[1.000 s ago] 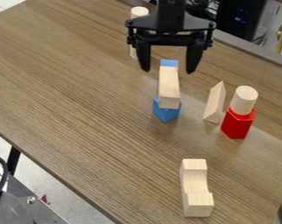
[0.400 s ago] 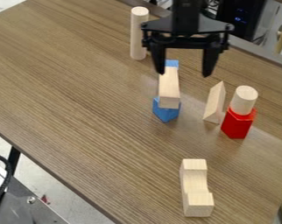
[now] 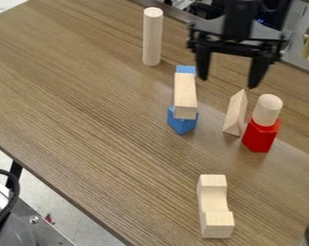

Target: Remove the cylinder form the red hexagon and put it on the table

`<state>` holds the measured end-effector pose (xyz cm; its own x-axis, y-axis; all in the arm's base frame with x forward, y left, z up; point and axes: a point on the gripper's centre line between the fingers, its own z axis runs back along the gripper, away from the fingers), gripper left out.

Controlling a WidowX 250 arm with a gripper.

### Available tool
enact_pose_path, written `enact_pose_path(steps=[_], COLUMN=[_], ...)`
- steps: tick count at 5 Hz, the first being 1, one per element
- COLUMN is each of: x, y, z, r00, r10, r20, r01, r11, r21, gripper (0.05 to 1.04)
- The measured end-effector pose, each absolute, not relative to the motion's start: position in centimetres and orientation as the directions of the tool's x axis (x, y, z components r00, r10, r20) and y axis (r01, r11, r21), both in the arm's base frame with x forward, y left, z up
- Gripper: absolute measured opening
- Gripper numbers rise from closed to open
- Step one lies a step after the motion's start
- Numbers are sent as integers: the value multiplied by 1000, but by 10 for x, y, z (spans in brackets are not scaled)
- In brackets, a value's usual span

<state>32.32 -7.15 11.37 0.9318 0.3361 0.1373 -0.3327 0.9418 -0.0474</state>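
The black gripper (image 3: 227, 83) hangs open at the upper right, above the table and up and to the left of the red block, with nothing between its fingers. A short pale wooden cylinder (image 3: 267, 110) stands upright on top of the red hexagon (image 3: 261, 136), toward the right side of the wooden table (image 3: 87, 110).
Left of the red block stands a thin wooden triangle (image 3: 235, 113). A wooden bar (image 3: 185, 95) lies across blue blocks (image 3: 181, 123) near the middle. A tall wooden cylinder (image 3: 152, 37) stands at the back, and a notched wooden block (image 3: 214, 206) lies in front.
The gripper has moved to the right, from above the blue blocks to nearer the red block, staying open. The tall cylinder at the back has come fully into sight. The blocks have not moved.
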Motion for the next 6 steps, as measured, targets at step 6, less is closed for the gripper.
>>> enact_pose_path(steps=[6], x=[351], y=[-106], z=[88], r00=[966], r10=[249], r20=[65], r01=[-247], r11=[968], r21=[-43], gripper=[1000])
